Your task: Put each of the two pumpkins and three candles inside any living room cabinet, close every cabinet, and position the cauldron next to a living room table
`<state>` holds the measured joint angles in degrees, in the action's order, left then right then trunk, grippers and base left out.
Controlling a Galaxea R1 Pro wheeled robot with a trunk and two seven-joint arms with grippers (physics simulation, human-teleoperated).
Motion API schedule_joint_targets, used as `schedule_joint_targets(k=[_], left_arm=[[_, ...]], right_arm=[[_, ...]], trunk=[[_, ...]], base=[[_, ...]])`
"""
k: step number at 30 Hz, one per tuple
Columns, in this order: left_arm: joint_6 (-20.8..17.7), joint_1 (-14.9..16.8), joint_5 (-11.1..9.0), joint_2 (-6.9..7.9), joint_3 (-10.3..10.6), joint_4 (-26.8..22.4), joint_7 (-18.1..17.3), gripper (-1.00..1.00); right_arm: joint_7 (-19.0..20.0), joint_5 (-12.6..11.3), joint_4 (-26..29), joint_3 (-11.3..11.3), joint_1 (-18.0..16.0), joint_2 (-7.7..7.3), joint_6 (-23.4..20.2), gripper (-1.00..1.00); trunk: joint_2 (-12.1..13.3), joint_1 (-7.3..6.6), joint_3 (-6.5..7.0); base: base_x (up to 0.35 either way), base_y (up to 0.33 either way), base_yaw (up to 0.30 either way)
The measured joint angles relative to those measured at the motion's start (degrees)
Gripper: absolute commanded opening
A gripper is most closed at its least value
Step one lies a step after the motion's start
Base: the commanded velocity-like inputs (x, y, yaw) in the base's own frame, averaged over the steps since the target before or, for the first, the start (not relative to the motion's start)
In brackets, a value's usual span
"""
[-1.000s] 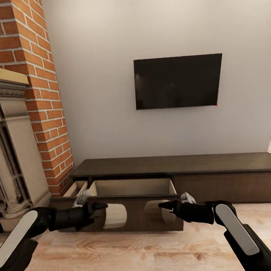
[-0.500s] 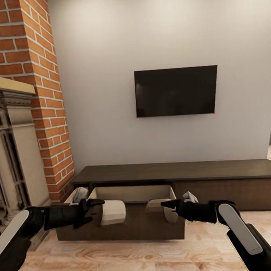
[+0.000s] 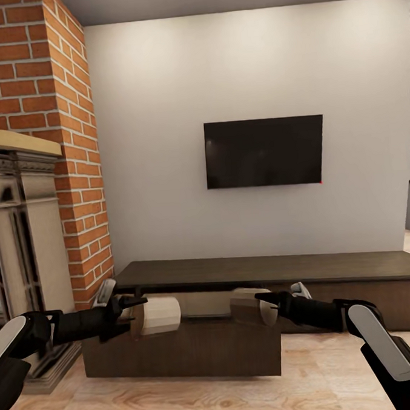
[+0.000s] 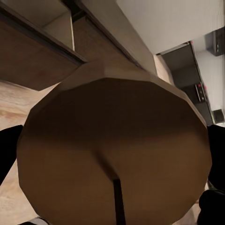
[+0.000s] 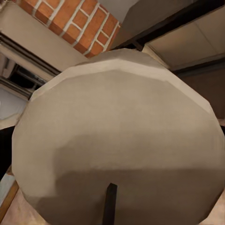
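Candles over the open cabinet [image 3: 263,271] drawer, head view: left gripper [image 3: 136,312] grasping one candle [image 3: 160,315], right gripper [image 3: 262,304] grasping another [image 3: 247,305]. Left wrist view: wick-end face [image 4: 115,150] close up. Right wrist view: pale face [image 5: 117,140], brick chimney [image 5: 79,23] beyond.

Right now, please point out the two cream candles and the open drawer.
Left cream-beige cylinder candle [image 3: 161,314]: head view, curved side.
Right cream-beige cylinder candle [image 3: 252,306]: head view, curved side.
Open dark-brown wood drawer [image 3: 183,352]: head view, front panel.
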<state>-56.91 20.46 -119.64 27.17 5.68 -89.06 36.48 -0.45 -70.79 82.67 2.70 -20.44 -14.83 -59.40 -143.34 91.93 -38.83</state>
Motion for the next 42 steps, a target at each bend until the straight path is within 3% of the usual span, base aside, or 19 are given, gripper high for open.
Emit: schedule_joint_targets(k=[10, 20, 29, 42], left_arm=[[0.02, 0.0, -0.03, -0.04, 0.0, 0.06, 0.0, -1.0], [0.02, 0.02, -0.01, -0.05, 0.07, 0.02, -0.02, -1.0], [-0.07, 0.02, 0.04, -0.05, 0.02, -0.09, -0.09, -1.0], [-0.08, 0.02, -0.06, 0.02, 0.1, -0.13, -0.05, -1.0]], right_arm=[[-0.52, 0.0, 0.02, -0.2, 0.0, 0.1, -0.08, -1.0], [-0.4, -0.07, 0.44, -0.21, 0.0, 0.1, -0.08, -1.0], [-0.08, 0.0, 0.32, -0.24, 0.02, 0.09, 0.0, -1.0], [-0.15, 0.1, 0.26, -0.2, 0.01, 0.46, 0.02, -1.0]], trunk=[[0.32, -0.35, 2.2], [4.33, -2.54, 4.0], [7.94, -4.52, 5.61], [7.95, -4.52, 5.62]], base=[[0.0, 0.0, 0.0], [0.0, 0.0, -0.013], [0.0, 0.0, -0.217], [0.0, 0.061, -0.017]])
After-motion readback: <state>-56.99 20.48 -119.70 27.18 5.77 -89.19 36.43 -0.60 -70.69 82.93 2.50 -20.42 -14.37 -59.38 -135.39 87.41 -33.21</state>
